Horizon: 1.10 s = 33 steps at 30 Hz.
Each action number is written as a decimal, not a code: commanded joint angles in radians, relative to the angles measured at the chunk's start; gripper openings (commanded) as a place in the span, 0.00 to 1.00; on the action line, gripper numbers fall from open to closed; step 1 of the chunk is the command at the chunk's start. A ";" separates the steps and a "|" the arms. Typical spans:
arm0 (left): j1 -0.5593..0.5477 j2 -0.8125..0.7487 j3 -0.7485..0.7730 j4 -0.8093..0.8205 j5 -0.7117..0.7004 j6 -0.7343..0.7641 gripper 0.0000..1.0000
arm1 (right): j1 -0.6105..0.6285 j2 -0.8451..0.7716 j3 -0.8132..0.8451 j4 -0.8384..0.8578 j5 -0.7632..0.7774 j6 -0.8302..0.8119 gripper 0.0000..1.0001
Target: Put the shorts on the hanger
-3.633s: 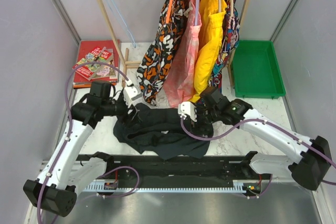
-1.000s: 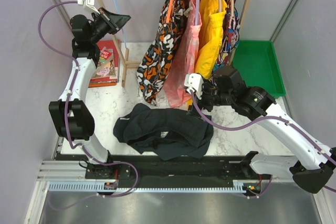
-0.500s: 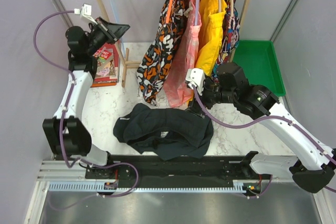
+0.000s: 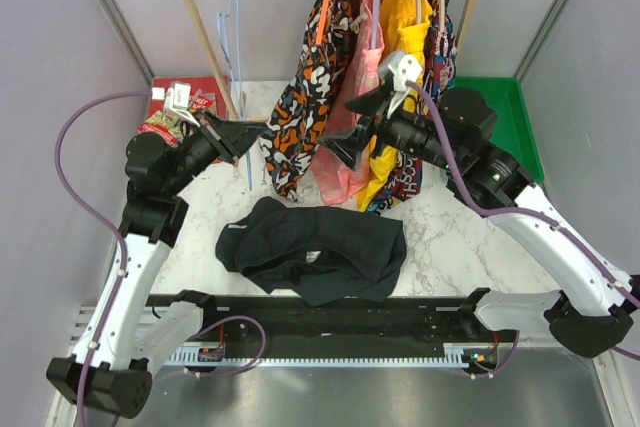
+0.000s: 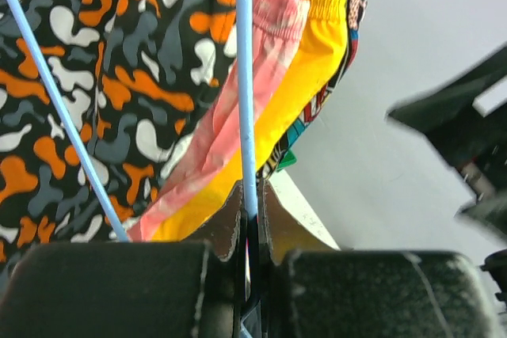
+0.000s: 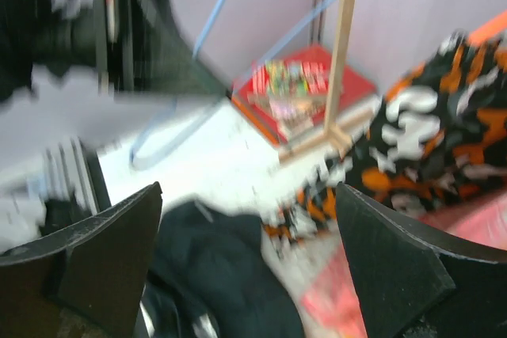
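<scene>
The left pincer [image 5: 252, 231] is clamped tight on a wire of the pale-blue hanger [image 5: 245, 85], which runs straight out from between its tips, with the hung garments [image 5: 158, 100] just beyond. The right pincer [image 6: 247, 219] gapes wide with nothing in it, raised in front of those garments. Below and between both pincers, the black shorts [image 4: 310, 245] lie crumpled on the desk [image 4: 450, 237].
</scene>
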 commanded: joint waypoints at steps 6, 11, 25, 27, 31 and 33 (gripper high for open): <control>-0.149 -0.210 -0.088 -0.200 -0.367 0.160 0.02 | 0.199 0.255 0.127 0.506 0.168 0.251 0.95; -0.158 -0.254 -0.116 -0.223 -0.393 0.188 0.02 | 0.270 0.432 0.236 0.554 0.229 0.247 0.95; -0.161 -0.348 -0.187 -0.246 -0.376 0.255 0.02 | 0.276 0.653 0.434 0.511 0.314 0.267 0.29; -0.161 -0.357 -0.197 -0.248 -0.370 0.262 0.02 | 0.276 0.645 0.434 0.499 0.305 0.250 0.00; -0.161 -0.377 -0.203 -0.277 -0.272 0.304 0.43 | 0.265 0.579 0.376 0.476 0.263 0.195 0.00; -0.161 -0.391 -0.191 -0.321 -0.231 0.346 0.69 | 0.241 0.509 0.297 0.456 0.222 0.164 0.00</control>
